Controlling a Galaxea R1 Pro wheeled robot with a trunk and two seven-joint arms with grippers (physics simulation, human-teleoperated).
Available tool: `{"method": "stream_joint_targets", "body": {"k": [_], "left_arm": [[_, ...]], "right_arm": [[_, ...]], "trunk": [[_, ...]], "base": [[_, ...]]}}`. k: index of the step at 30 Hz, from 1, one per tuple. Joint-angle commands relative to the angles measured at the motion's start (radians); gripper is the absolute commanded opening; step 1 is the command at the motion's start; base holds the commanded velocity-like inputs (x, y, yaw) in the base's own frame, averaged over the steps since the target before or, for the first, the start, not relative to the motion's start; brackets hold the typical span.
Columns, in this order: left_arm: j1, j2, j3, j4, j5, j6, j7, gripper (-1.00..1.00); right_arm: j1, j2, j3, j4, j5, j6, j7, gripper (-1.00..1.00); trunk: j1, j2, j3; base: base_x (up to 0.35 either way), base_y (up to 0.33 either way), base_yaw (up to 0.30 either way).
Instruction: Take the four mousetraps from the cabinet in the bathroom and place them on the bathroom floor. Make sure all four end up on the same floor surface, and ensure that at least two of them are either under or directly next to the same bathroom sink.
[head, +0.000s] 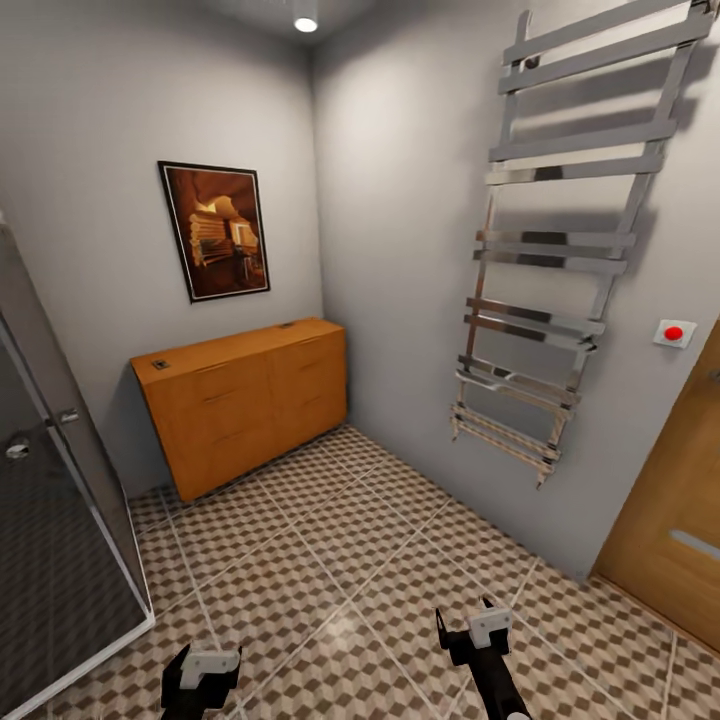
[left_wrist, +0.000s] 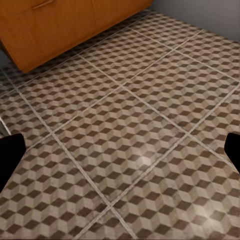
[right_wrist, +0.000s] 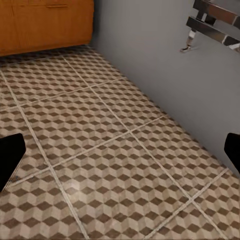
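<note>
The orange-wood cabinet (head: 250, 400) stands against the far wall, drawers shut, and its lower front also shows in the left wrist view (left_wrist: 60, 25). Two tiny flat pieces lie on its top, one near the left end (head: 160, 364) and one near the right end (head: 287, 324); they are too small to tell whether they are mousetraps. The cube-patterned bathroom floor (head: 340, 560) stretches between me and the cabinet. My left gripper (head: 210, 655) and right gripper (head: 465, 615) hover low over the tiles, both open and holding nothing. The sink is out of view.
A glass shower screen (head: 60, 500) stands at the left. A chrome towel rail (head: 560, 260) hangs on the right wall, beside a red button (head: 674, 333) and a wooden door (head: 680, 520). A framed picture (head: 215, 230) hangs above the cabinet.
</note>
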Motion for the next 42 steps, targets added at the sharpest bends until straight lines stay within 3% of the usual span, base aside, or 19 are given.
{"method": "stream_joint_targets", "body": {"k": [1,28,42], "left_arm": [[-0.002,0.000,-0.008,0.003,0.003,-0.005,0.005,1.00],[-0.002,0.000,-0.008,0.003,0.003,-0.004,0.005,1.00],[-0.002,-0.001,-0.008,0.003,0.003,-0.003,0.006,1.00]], "right_arm": [[-0.001,0.000,0.002,0.001,0.011,-0.001,-0.010,1.00],[-0.001,0.000,0.002,0.001,0.011,-0.001,-0.010,1.00],[-0.001,0.000,0.002,0.001,0.011,-0.001,-0.010,1.00]], "trunk": [[0.000,-0.002,-0.002],[0.000,-0.002,-0.002],[0.000,-0.002,-0.002]], "base": [[0.015,-0.005,0.284],[0.178,-0.125,0.278],[0.258,-0.154,0.035]]}}
